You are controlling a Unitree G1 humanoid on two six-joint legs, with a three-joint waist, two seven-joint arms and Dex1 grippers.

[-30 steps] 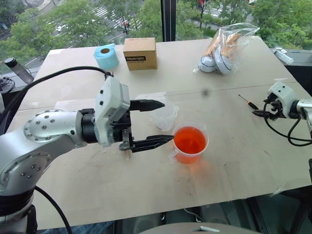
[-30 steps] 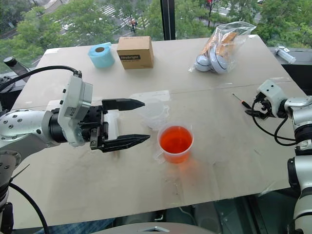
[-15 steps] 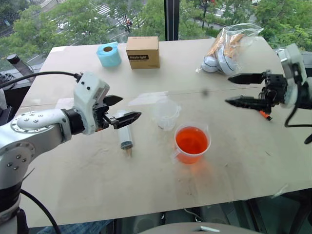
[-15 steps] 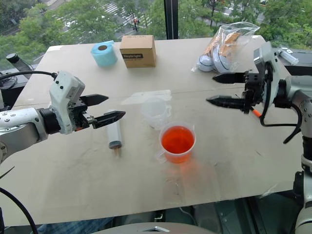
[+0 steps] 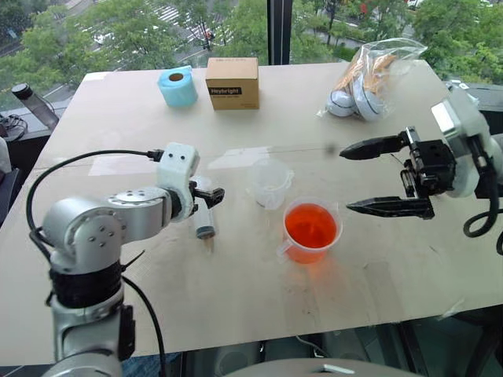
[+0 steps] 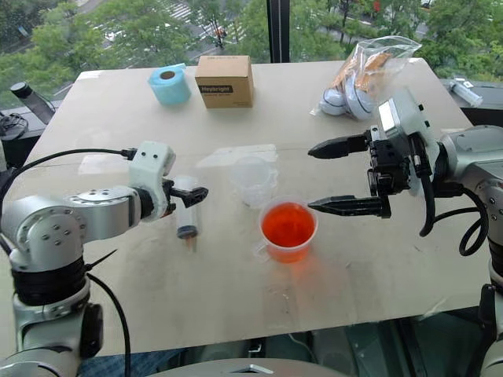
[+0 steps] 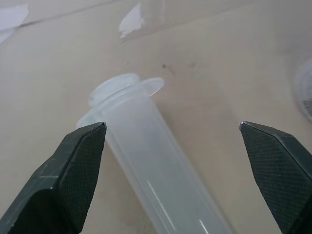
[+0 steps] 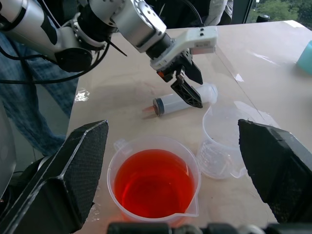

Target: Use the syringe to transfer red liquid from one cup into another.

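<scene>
The syringe [image 5: 204,221] lies flat on the table, left of both cups, with its dark seal and nozzle toward the near edge. My left gripper [image 5: 207,195] is open and points down over its far flanged end [image 7: 127,89], one finger on each side and apart from the barrel. The wider cup [image 5: 310,230] holds the red liquid [image 8: 153,183]. Just behind it stands the narrower cup [image 5: 269,183], with no liquid visible in it. My right gripper [image 5: 346,181] hangs open above the table, right of the cups, pointing toward them with nothing between its fingers.
At the far edge stand a blue roll [image 5: 178,86] and a cardboard box [image 5: 233,82]. A clear plastic bag [image 5: 366,77] of items lies at the far right. A dark bottle [image 5: 32,107] sits beyond the table's left edge.
My left gripper has sunk, moved left off the cups and turned down over the syringe's flanged end. My right gripper has swung in from the table's right side toward the cups.
</scene>
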